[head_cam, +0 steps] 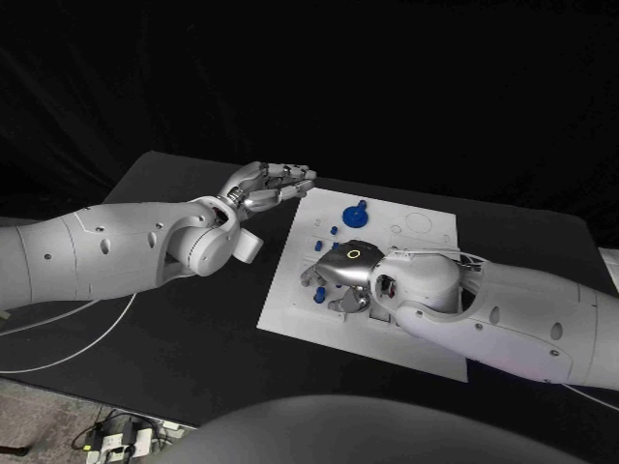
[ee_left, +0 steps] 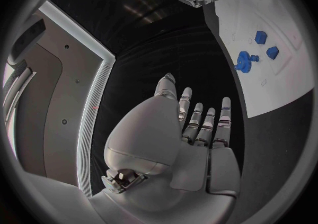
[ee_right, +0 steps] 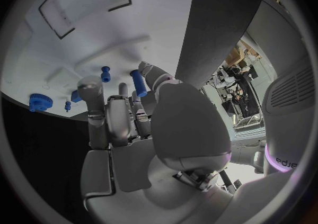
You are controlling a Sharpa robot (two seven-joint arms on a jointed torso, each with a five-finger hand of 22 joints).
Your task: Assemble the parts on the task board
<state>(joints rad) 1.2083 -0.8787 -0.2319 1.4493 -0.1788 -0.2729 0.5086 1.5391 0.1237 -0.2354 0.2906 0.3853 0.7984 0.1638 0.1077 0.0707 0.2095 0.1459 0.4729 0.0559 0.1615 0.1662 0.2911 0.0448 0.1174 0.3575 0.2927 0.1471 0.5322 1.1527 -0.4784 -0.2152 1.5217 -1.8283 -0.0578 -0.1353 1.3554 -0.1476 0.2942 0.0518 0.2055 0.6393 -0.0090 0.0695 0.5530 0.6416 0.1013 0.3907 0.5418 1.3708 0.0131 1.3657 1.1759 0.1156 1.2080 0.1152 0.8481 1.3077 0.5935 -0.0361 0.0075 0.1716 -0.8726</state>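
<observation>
Table: black, carries white task board.
Right hand: fingers release blue peg; insertion done.
Left hand: released, idle.

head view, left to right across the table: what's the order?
Left hand → blue gear-like part on the task board → right hand, down on the board's middle. The small blue parts near the right hand overlap it, so they are left out.

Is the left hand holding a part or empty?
Empty: the left hand is open, fingers straight and apart, off the task board's edge.
</observation>
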